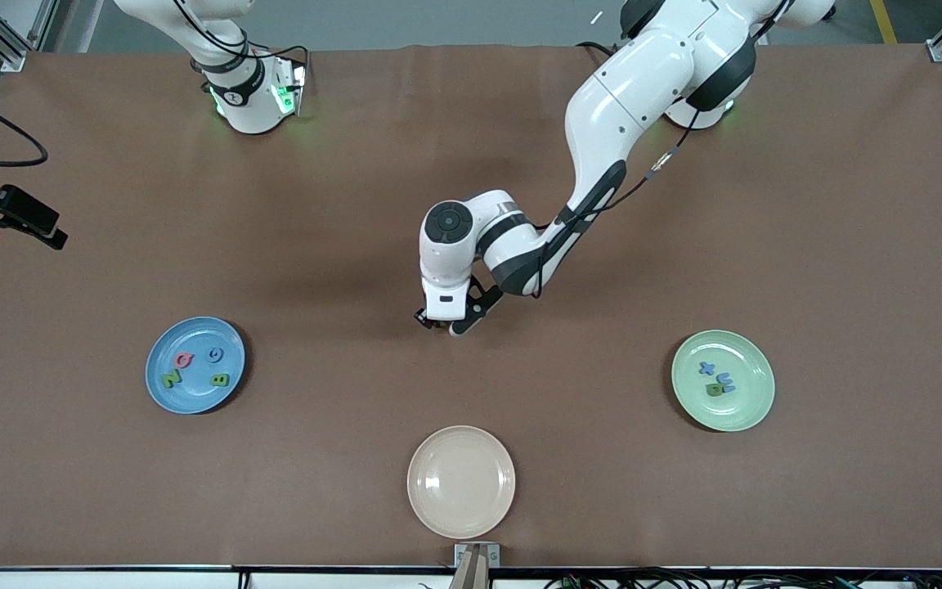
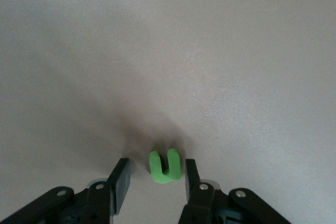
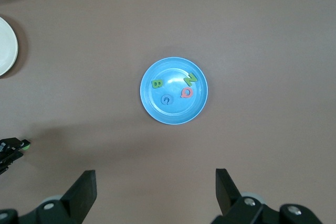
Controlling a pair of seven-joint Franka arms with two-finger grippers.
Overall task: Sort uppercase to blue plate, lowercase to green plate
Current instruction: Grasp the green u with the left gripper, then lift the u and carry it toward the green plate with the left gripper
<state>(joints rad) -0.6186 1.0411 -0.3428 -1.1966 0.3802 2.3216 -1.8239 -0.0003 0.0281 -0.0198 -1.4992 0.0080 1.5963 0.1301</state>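
The green n [image 2: 166, 166] lies on the brown table between the open fingers of my left gripper [image 2: 156, 165], which is low at the table's middle [image 1: 437, 325]; the hand hides the n in the front view. The blue plate [image 1: 193, 401] holds a pinkish-red Q [image 1: 184, 360], blue G [image 1: 215, 354], green Z [image 1: 171, 378] and green B [image 1: 220, 379]. The green plate [image 1: 745, 409] holds a blue x [image 1: 708, 368], blue m [image 1: 724, 382] and green b [image 1: 715, 390]. My right gripper [image 3: 156, 182] is open and empty, high over the blue plate [image 3: 173, 114].
An empty beige plate [image 1: 461, 483] sits near the front camera's edge, between the two coloured plates. The right arm's dark hand [image 1: 9, 214] hangs at the right arm's end of the table. The left arm's forearm stretches over the table's middle.
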